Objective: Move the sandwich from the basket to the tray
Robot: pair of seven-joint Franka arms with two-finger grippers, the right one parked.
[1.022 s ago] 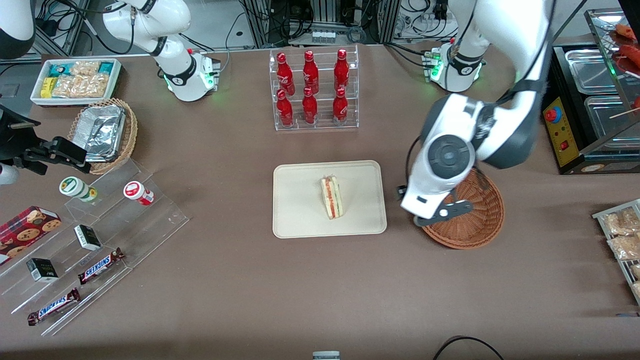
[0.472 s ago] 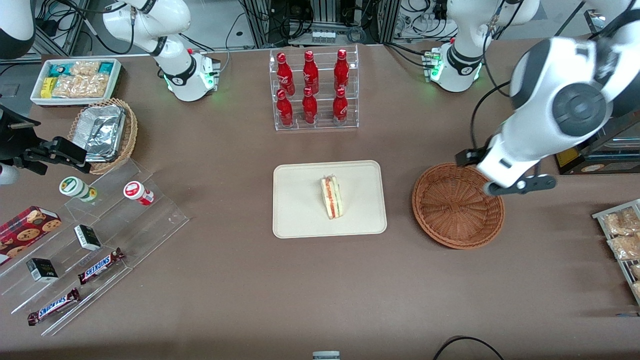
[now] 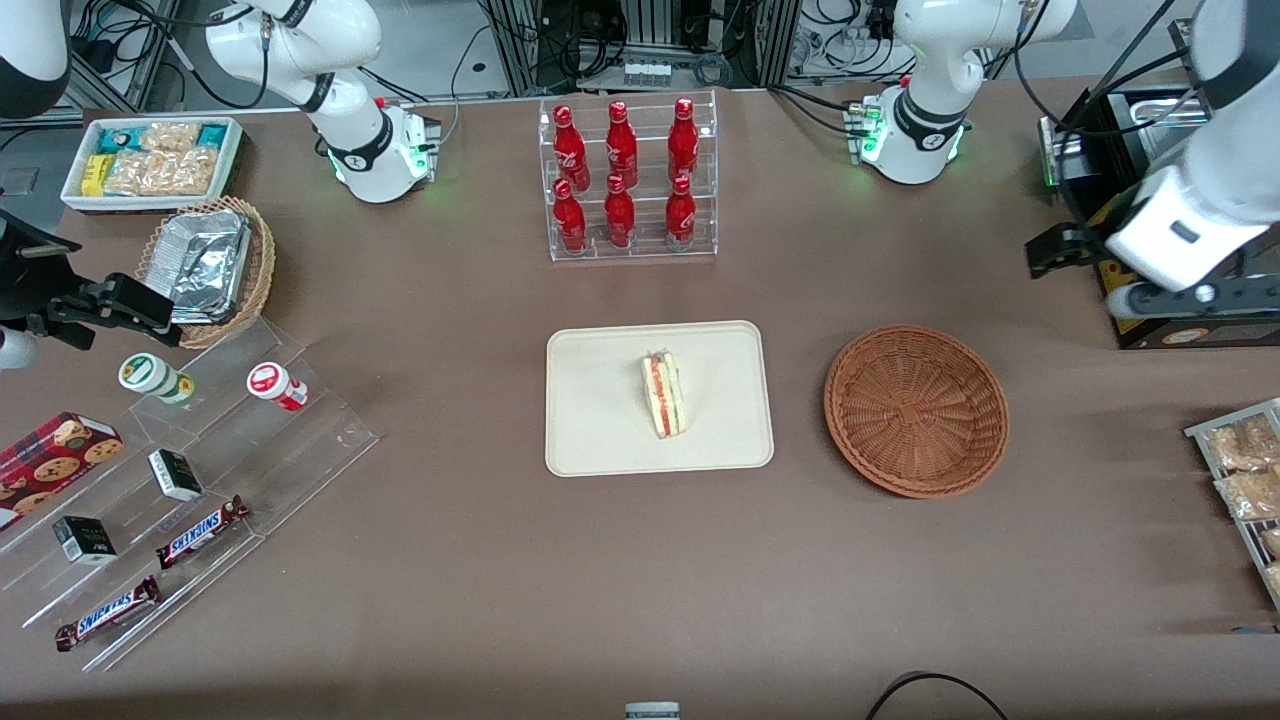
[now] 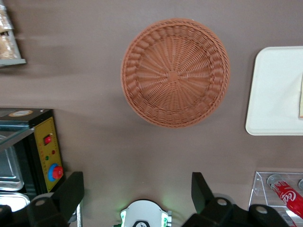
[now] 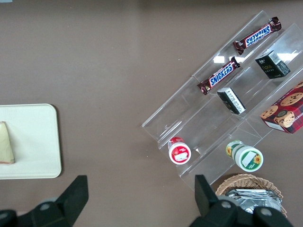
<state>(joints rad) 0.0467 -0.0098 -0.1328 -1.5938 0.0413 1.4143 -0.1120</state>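
Note:
The sandwich (image 3: 664, 394), a pale wedge with red and green stripes, lies on the cream tray (image 3: 600, 440) at the table's middle. Its edge also shows in the left wrist view (image 4: 301, 94) and in the right wrist view (image 5: 5, 144). The reddish-brown wicker basket (image 3: 916, 409) sits beside the tray, toward the working arm's end, and it is empty (image 4: 175, 73). My left arm's gripper (image 3: 1190, 297) hangs high above the table, past the basket toward the working arm's end. Its fingers (image 4: 71, 189) stand wide apart and hold nothing.
A black appliance with a yellow panel (image 4: 47, 151) stands under the gripper. A rack of red bottles (image 3: 627, 180) is farther from the camera than the tray. Clear display steps with snacks (image 3: 200, 480), a tan foil basket (image 3: 205, 265) and a white snack bin (image 3: 150, 160) lie toward the parked arm's end.
My left arm's gripper has swung up and away from over the basket toward the working arm's end of the table. The sandwich, tray and basket have not moved.

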